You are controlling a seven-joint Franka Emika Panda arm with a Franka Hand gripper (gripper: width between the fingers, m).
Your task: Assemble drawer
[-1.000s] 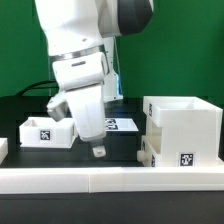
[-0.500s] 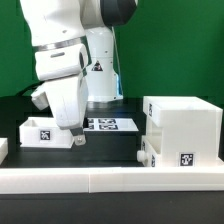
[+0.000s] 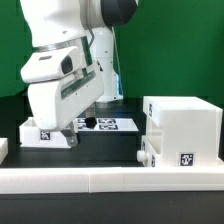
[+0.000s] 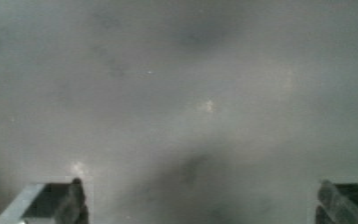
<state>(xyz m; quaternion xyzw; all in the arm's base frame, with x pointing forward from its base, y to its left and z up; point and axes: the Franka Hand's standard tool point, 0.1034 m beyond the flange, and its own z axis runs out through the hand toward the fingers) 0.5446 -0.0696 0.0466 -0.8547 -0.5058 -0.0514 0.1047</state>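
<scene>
A small white open drawer box (image 3: 36, 134) with a tag sits on the black table at the exterior view's left. A large white drawer housing (image 3: 183, 128) stands at the right, with a white part (image 3: 147, 151) jutting from its lower left side. My gripper (image 3: 68, 140) hangs tilted over bare table by the small box's right end. The wrist view is a grey blur: the two fingertips (image 4: 51, 204) stand far apart with nothing between them, so my gripper (image 4: 197, 206) is open and empty.
The marker board (image 3: 108, 124) lies flat at the back middle, behind the arm. A white ledge (image 3: 100, 181) runs along the table's front edge. A small white piece (image 3: 3, 148) shows at the far left edge.
The arm has swung toward the exterior view's left, from mid-table to the small drawer box, and has tilted. The gripper stays empty.
</scene>
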